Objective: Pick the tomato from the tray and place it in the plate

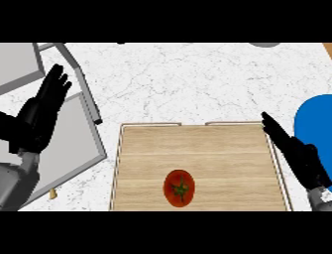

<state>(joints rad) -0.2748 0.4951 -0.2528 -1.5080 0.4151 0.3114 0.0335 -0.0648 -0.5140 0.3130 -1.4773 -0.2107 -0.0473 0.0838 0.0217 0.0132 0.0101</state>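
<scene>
Bench: white marble, carries everything.
Tray: wooden, in front of the robot.
Plate: blue, just right of the tray.
Left hand: resting at the view's left, fingers straight.
Right hand: over the tray's right edge, fingers straight, holding nothing.
Tomato: on the tray's near part, untouched.
Risk: it is round, so a glancing touch could roll it away.
</scene>
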